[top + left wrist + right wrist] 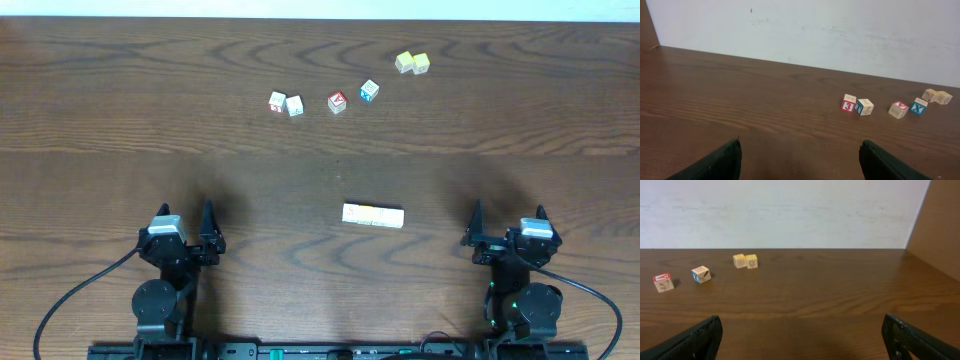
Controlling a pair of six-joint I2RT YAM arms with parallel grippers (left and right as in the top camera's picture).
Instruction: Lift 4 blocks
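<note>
1. Black left gripper (186,212): sits at the near left of the wooden table (100,100), jaws spread wide, holding nothing.
2. Right gripper (509,212): sits at the near right, jaws spread wide, holding nothing.
3. Blocks (373,215): four cubes lie touching in one left-to-right row between the grippers, nearer the right one and well apart from both.
4. Far side, left to right: two cubes (286,103) side by side, a red-faced cube (337,102), a blue-faced cube (369,91), and a yellow-green pair (412,63), all well apart from the row.

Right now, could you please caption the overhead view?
Open left gripper and open right gripper flank a row of four blocks on the table.
</note>
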